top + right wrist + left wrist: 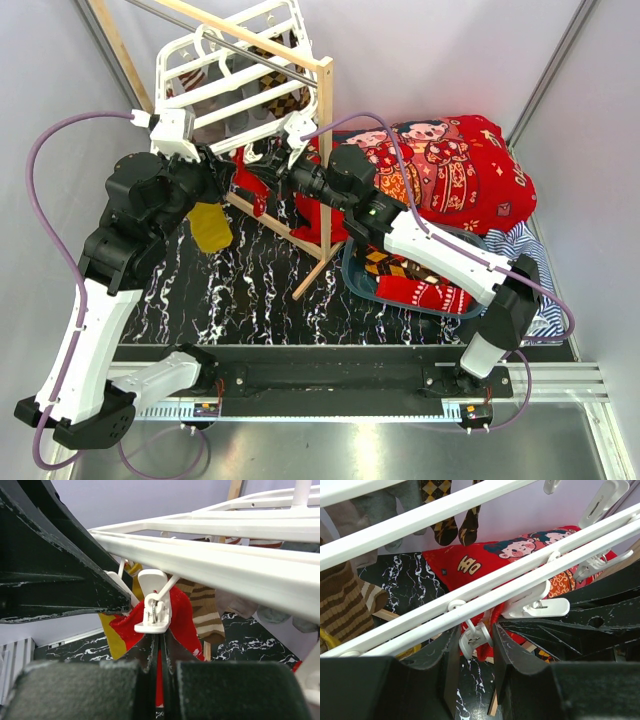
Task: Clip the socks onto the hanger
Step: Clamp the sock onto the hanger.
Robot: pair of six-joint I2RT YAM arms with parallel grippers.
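The white hanger (225, 75) hangs from the wooden rack, and I see its bars (470, 592) close up. My left gripper (476, 639) is shut on one dangling white clip (471, 642), pinching its handles. My right gripper (161, 641) is shut on a red sock (184, 614) and holds its edge up just under that same clip (154, 611). In the top view the two grippers, left (228, 163) and right (262, 180), meet below the hanger's near edge. A brown-striped sock (206, 611), an argyle sock (445, 527) and a mustard sock (210, 226) hang nearby.
The bare-wood rack's post (325, 150) stands just right of the grippers. A big red cartoon blanket (455, 160) lies at the right. A blue basket (352, 275) holds more patterned socks, and a striped cloth (520, 248) lies next to it on the black marble table (260, 300).
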